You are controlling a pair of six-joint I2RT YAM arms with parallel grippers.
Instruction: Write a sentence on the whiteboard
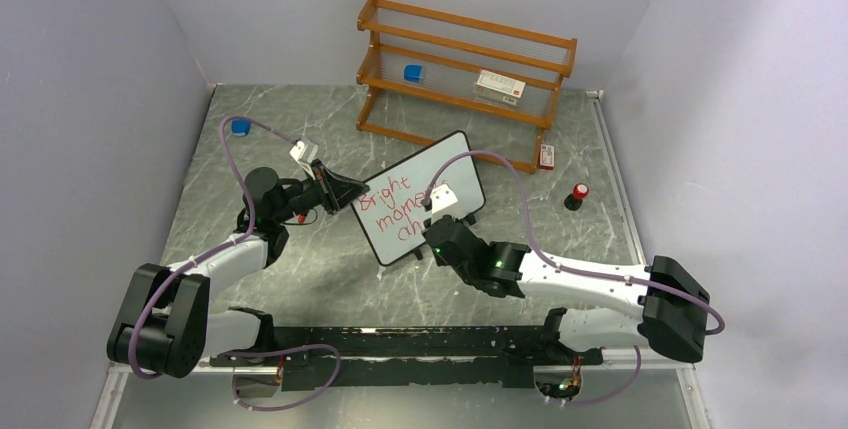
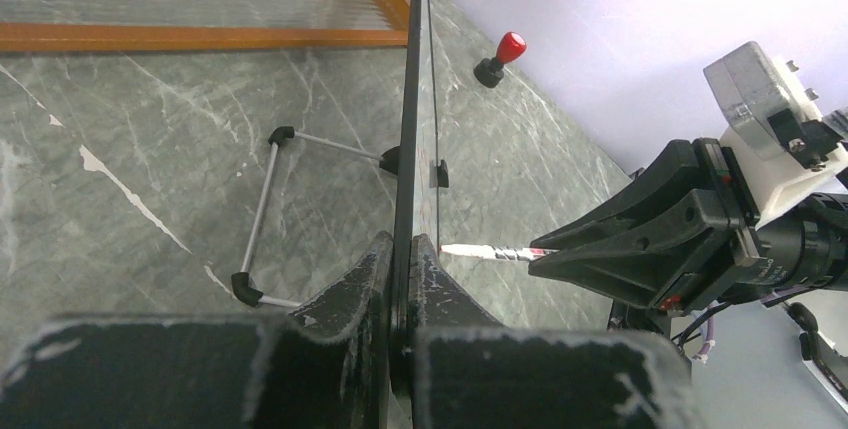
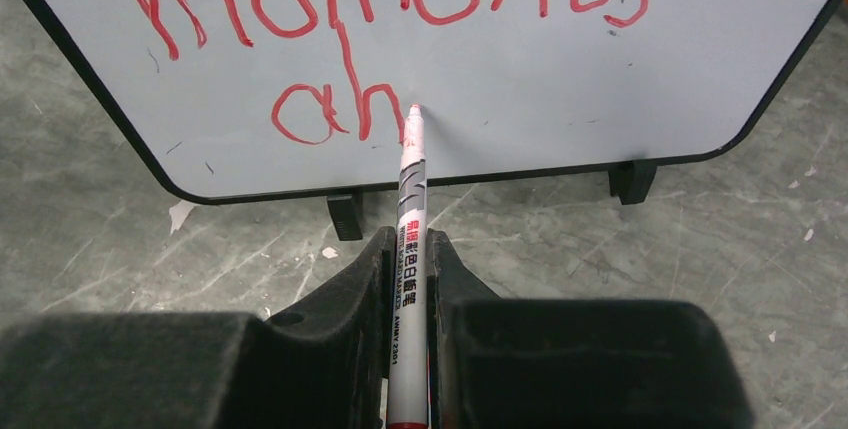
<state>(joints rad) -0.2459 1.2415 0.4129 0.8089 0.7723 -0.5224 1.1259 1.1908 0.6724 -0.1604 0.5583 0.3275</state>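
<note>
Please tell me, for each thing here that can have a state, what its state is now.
Whiteboard: upright on its feet, partly written in red, edge clamped.
Marker: uncapped, tip touching the whiteboard.
Left gripper: shut on the whiteboard's edge.
Right gripper: shut on the marker.
Shelf: upright, holding a box.

"Bright moments ah" on whiteboard (image 3: 600, 79); perhaps "ARMY 2301" on marker (image 3: 411, 219)
</note>
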